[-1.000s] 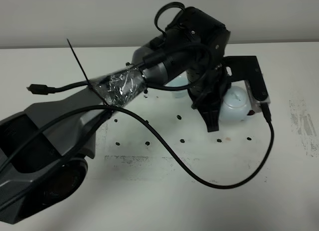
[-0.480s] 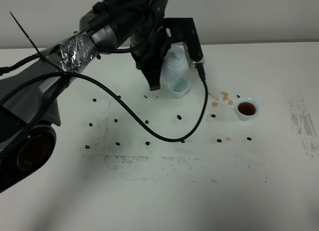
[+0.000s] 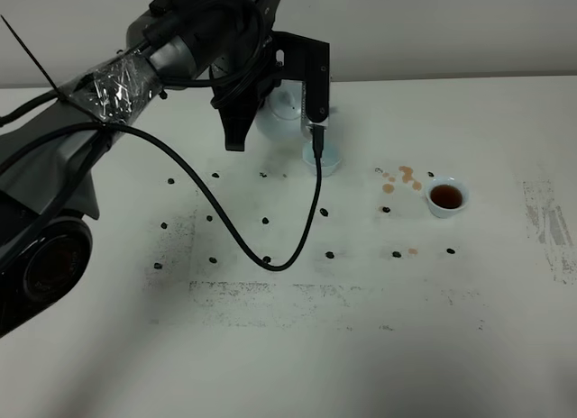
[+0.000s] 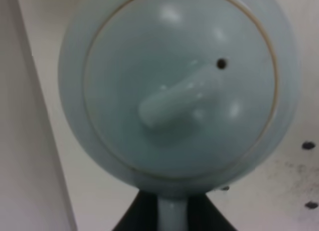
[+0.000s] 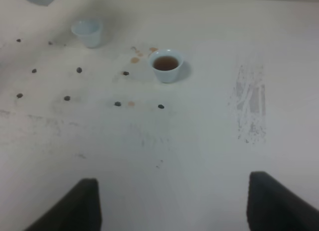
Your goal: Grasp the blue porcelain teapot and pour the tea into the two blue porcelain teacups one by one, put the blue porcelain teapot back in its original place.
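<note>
My left gripper (image 3: 260, 112) is shut on the loop handle of the blue porcelain teapot (image 3: 281, 113), holding it near the table's back edge. The left wrist view looks down on the teapot (image 4: 174, 86) and its knobbed lid, with the handle between my dark fingers (image 4: 134, 221). One blue teacup (image 3: 326, 161) stands just right of and in front of the pot, partly behind a cable; what it holds I cannot tell. The other teacup (image 3: 446, 196) holds dark tea. The right wrist view shows both cups (image 5: 88, 33) (image 5: 166, 65), and my right gripper (image 5: 179, 208) is open and holding nothing.
Brown tea drops (image 3: 398, 176) lie on the white table between the cups. A black cable (image 3: 270, 256) loops from the left arm down over the table. Small black dots mark the table (image 3: 297, 346), and a scuffed grey patch (image 3: 550, 224) sits at the right.
The left arm carried the teapot leftward from over the right cup, past the left cup, to the back left. The right cup now shows, filled with dark tea.
</note>
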Robot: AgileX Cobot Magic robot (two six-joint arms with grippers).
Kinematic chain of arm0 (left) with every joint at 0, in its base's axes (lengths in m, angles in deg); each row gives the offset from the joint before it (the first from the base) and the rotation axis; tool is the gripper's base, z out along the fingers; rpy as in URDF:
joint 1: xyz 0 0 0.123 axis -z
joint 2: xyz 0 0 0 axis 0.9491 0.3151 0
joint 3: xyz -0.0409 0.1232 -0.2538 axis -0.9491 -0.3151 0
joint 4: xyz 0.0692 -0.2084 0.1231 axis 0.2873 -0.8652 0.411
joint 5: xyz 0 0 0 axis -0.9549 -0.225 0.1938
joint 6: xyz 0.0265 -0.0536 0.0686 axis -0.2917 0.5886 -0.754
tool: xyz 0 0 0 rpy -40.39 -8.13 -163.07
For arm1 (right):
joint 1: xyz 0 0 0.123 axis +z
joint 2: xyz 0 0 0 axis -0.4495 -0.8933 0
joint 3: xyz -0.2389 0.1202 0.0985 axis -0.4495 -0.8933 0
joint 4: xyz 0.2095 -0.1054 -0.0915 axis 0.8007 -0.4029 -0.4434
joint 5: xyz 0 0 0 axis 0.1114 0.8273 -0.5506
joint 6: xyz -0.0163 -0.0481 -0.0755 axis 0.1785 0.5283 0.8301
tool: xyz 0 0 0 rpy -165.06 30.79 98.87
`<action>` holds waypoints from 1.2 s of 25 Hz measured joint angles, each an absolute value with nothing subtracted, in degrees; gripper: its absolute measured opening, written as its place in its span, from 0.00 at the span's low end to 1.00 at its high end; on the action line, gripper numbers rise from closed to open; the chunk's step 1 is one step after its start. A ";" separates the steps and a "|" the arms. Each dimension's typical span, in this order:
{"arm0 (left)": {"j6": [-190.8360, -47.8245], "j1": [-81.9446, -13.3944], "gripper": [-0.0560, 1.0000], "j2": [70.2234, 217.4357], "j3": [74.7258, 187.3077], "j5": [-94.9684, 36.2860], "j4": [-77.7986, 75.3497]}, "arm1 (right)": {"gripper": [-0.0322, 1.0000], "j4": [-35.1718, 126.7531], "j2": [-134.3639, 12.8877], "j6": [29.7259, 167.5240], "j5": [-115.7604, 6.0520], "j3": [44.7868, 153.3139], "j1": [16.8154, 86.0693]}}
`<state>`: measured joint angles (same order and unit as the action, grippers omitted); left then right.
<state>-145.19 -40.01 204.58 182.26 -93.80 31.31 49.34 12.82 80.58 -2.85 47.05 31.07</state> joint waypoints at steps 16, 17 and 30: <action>-138.55 -44.59 0.09 204.51 182.26 -93.80 26.04 | 0.60 49.57 12.82 80.58 -2.85 47.05 31.07; -138.30 -44.66 0.09 204.45 182.26 -93.80 26.04 | 0.60 49.57 12.82 80.58 -2.85 47.05 31.07; -136.17 -50.31 0.09 196.47 182.26 -93.92 16.23 | 0.60 49.57 12.82 80.58 -2.85 47.05 31.07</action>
<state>-136.17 -50.31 196.47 182.26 -93.92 16.23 49.57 12.82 80.58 -2.85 47.05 31.07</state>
